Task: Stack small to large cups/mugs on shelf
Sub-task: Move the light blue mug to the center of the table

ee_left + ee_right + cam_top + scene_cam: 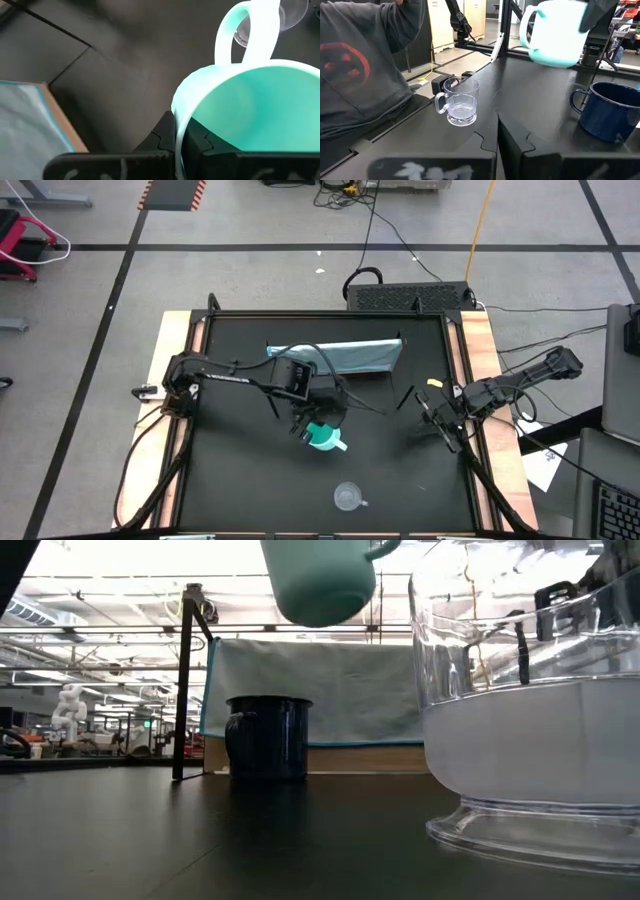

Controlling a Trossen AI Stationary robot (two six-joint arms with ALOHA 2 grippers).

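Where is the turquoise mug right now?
The turquoise mug is off the table, its rim pinched by the left gripper. In the high view it hangs near the table's middle, between the shelf and the clear mug.

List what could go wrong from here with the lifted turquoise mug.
1. The left gripper pinches only the rim of the turquoise mug, which hangs in the air; a thin-wall grip could slip or let the mug swing.
2. The navy mug stands on the table close by; a misaligned descent could knock it over.
3. The clear mug stands alone near the table's front edge; a sweep could push it off.
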